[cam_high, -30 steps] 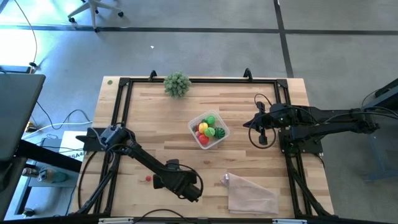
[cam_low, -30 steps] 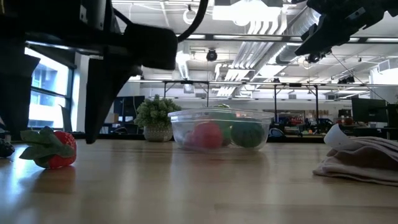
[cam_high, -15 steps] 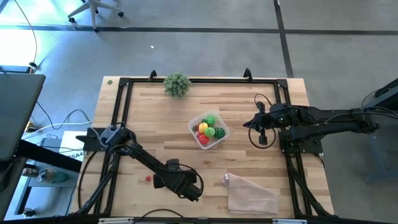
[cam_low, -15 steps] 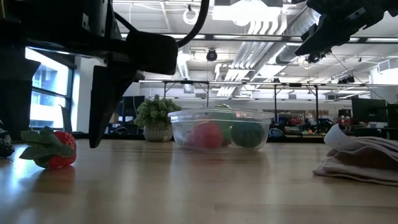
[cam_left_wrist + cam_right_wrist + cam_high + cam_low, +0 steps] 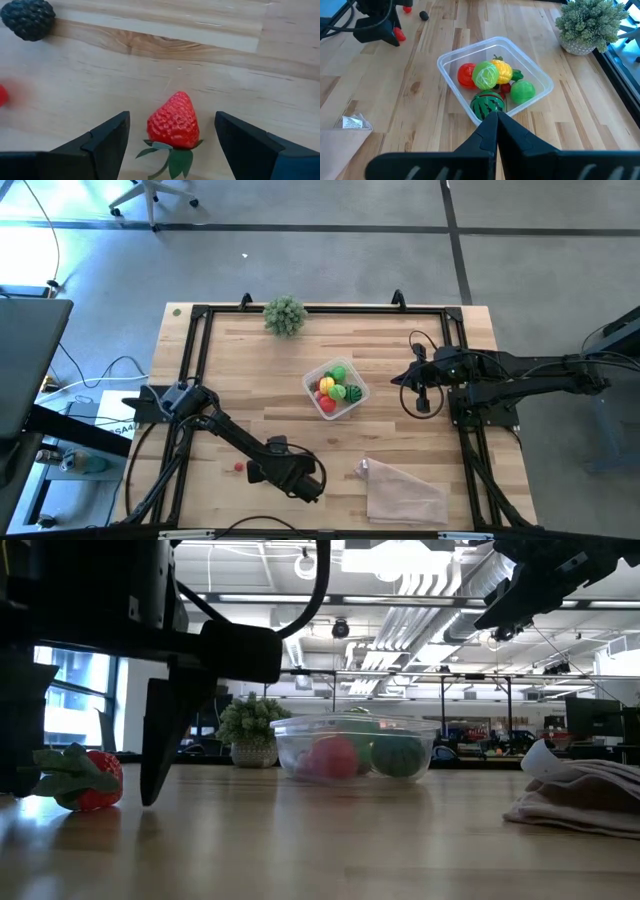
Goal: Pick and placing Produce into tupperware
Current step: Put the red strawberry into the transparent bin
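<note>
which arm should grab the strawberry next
Left. Its open tool already straddles the strawberry on the table, one finger on each side. The right tool is shut and hangs by the tupperware.

Red strawberry [image 5: 172, 122], green-striped melon [image 5: 487, 105], clear tupperware [image 5: 451, 59]

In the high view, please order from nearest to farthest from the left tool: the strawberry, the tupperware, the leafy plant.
1. Strawberry: on the table between the open left tool's fingers.
2. Tupperware: table middle, holding produce.
3. Leafy plant: far edge.
</note>
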Robot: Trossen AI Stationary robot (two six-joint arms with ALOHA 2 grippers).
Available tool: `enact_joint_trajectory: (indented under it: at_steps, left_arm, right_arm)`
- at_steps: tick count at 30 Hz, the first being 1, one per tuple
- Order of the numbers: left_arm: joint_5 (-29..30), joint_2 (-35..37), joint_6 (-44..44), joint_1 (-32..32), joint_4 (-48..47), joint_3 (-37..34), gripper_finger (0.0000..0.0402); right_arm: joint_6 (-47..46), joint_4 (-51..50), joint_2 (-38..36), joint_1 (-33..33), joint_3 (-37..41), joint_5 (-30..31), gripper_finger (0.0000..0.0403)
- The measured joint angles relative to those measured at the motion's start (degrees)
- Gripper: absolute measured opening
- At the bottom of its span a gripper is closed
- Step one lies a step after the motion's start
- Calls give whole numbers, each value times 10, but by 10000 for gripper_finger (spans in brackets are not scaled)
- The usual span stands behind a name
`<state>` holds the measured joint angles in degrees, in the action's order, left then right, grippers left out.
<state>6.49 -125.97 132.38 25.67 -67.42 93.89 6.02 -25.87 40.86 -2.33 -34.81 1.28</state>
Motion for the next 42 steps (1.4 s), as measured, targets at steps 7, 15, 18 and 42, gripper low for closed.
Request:
enact_joint_trajectory:
  at_steps: [7,15,18,42]
  left_arm:
    - [12,0,4,0,-1,0,280]
    - [20,0,5,0,-5,0,280]
    - [21,0,13,0,-8,0,280]
    - [4,0,60,0,-11,0,154]
  right_arm:
    - [0,0,0,0,0,0,0]
    - [0,0,0,0,0,0,0]
    - [0,0,0,0,0,0,0]
    - [0,0,0,0,0,0,0]
